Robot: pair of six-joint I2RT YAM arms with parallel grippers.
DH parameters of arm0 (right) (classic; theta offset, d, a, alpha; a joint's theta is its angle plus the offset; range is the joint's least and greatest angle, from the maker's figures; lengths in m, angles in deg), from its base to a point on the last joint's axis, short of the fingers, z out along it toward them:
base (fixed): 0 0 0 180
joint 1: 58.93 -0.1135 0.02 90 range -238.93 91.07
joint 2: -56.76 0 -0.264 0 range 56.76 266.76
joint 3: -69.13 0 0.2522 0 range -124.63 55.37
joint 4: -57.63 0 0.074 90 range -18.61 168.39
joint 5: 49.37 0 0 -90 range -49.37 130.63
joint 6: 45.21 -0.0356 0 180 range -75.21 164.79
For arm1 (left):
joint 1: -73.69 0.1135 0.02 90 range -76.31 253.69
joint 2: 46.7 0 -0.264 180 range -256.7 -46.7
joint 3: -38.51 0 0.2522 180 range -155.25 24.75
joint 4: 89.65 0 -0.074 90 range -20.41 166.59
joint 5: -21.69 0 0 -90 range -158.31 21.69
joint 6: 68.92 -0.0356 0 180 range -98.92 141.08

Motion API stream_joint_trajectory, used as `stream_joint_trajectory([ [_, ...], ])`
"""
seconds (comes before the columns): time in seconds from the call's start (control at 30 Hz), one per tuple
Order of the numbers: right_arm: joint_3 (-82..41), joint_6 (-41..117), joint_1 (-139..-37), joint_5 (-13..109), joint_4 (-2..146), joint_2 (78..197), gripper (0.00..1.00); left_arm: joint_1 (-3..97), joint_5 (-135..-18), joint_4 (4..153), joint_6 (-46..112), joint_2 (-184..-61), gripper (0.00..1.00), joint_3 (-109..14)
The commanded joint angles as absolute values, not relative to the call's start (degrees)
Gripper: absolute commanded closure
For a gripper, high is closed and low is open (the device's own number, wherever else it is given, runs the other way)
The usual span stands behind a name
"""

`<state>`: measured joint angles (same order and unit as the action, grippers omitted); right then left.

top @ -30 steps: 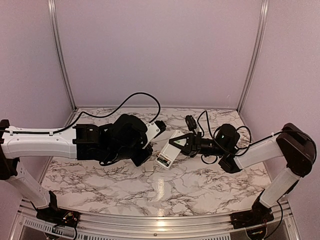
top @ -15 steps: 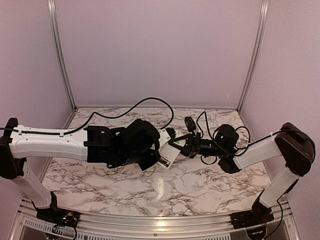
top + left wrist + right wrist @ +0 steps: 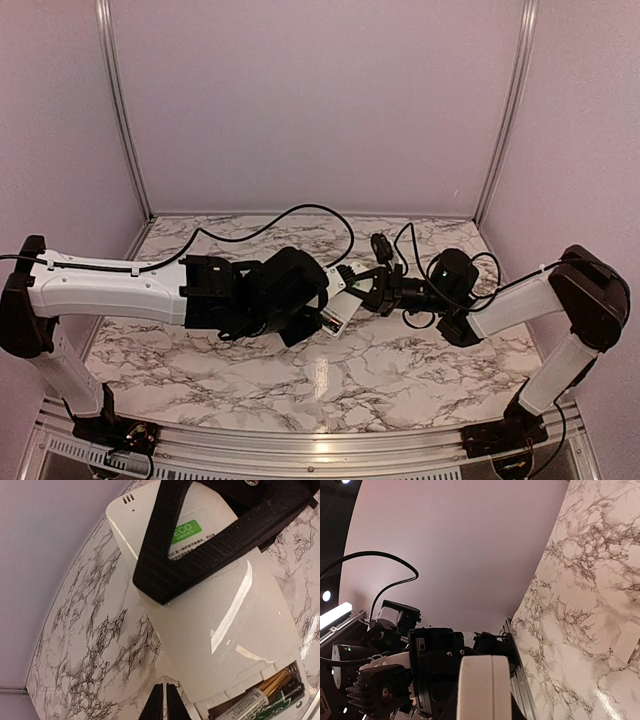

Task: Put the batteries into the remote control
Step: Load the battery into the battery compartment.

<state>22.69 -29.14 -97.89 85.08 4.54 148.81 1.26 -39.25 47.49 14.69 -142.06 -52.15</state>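
Note:
The remote control (image 3: 200, 625) is held off the table, its white back with a green label facing the left wrist camera. My right gripper (image 3: 362, 285) is shut on it; one black finger (image 3: 200, 555) crosses the back. At the remote's lower end the compartment is open and the batteries (image 3: 272, 690) lie inside, gold-and-black with a white label. My left gripper (image 3: 163, 702) is shut with nothing between its fingers, its tips just beside the remote's edge near that compartment. In the right wrist view the remote (image 3: 485, 680) shows edge-on, with the left arm's black wrist (image 3: 435, 670) behind it.
A small flat white cover piece (image 3: 626, 642) lies on the marble table (image 3: 400, 370). Purple walls with aluminium posts (image 3: 505, 110) close in the back and sides. Black cables (image 3: 270, 225) loop over both arms near the middle.
My left arm has reached to the right until its fingertips sit close beside the remote, and its fingers have closed the last bit. The right arm and the remote have stayed put.

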Motion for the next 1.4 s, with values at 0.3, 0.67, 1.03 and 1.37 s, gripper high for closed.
stream_joint_trajectory([
  [0.3,23.6,-28.4,-96.8,85.1,2.1,148.3,1.00,7.5,-47.2,54.7,23.4,-128.6,0.74,-44.2],
  [0.67,22.6,-24.6,-96.7,83.5,10.5,146.3,1.00,8.1,-65.9,62.2,29.3,-126.9,0.73,-39.6],
  [1.03,22.7,-26.3,-96.7,83.3,11.1,147.3,1.00,8.1,-69.7,57.6,35.0,-134.3,0.80,-45.0],
  [1.37,23.1,-26.3,-96.7,83.0,11.2,147.0,1.00,8.2,-69.1,56.4,35.1,-135.2,0.89,-45.1],
])
